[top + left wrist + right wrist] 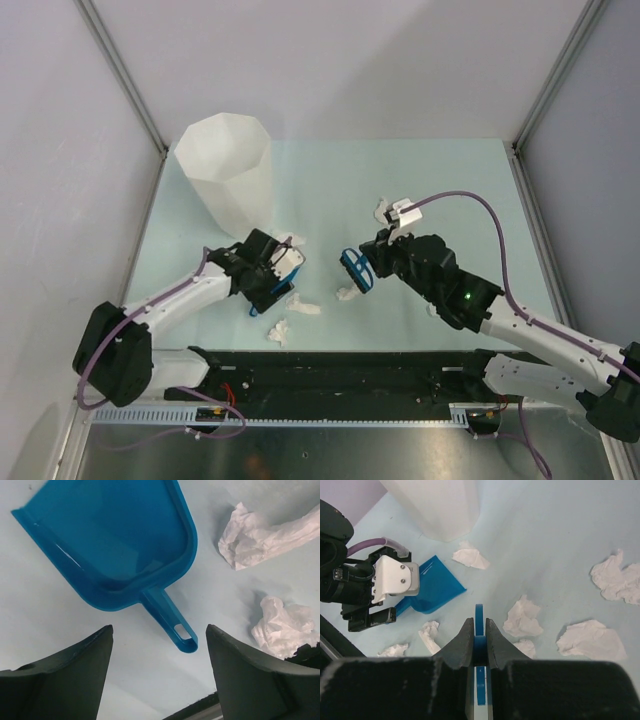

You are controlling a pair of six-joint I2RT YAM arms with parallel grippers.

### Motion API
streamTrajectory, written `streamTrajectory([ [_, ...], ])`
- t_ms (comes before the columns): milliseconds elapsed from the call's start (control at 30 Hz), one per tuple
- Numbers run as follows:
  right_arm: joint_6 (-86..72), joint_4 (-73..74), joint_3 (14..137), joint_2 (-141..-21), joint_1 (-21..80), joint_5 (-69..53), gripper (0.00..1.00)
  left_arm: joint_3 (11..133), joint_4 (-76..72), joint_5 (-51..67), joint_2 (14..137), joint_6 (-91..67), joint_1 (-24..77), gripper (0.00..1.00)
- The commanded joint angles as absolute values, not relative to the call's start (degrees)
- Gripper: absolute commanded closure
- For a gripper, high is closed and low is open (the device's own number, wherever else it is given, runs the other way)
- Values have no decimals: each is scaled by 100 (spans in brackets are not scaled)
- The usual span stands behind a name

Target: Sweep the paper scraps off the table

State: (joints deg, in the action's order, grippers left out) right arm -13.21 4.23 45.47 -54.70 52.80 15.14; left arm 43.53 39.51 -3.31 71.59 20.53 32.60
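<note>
Crumpled white paper scraps [305, 308] lie scattered over the near middle of the pale green surface [450, 180]. Most sit between the two robot arms and toward the front edge. One wad [382, 210] lies farther back near the centre, and another [470, 557] at the foot of the tall white bin [225, 170] standing toward the far left corner. A blue dustpan [115, 545] lies flat on the surface just in front of the bin, its handle [170, 622] turned toward the left arm [180, 295]. That arm's jaws hang open above the pan, one finger [65, 675] on either side of the handle and neither touching it. Two wads [285, 627] lie just beside the pan. The jaws of the right arm [520, 320] are clamped on the thin handle of a small blue brush [353, 270] near the middle of the surface, facing the dustpan. Its bristles are held well above the surface.
</note>
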Motion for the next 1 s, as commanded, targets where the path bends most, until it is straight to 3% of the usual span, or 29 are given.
streamTrajectory([
  [0,-1265,193,4474,-5388,5317,1670,100,4369,3806,-176,7460,2241,3191,21],
  [300,-1143,123,4377,-5335,5545,1424,100,4096,3577,80,8261,2276,2997,33],
  [367,-967,106,4377,-5370,5825,1275,100,4069,3542,97,8349,2329,2945,42],
  [500,-555,53,4324,-5510,6494,836,100,3999,3542,185,8253,2399,2892,78],
  [533,-475,-130,4316,-5546,6634,522,100,3956,3551,158,8209,2399,2874,97],
  [667,-395,-562,4280,-5827,7127,-245,100,3797,3621,9,7500,2373,2690,100],
  [767,-562,-1088,4236,-6239,7452,-562,100,3727,3691,-743,6901,2408,2637,100],
  [967,-739,-2443,4578,-7864,7690,-852,100,4034,4051,-1379,5679,2584,2365,100],
])
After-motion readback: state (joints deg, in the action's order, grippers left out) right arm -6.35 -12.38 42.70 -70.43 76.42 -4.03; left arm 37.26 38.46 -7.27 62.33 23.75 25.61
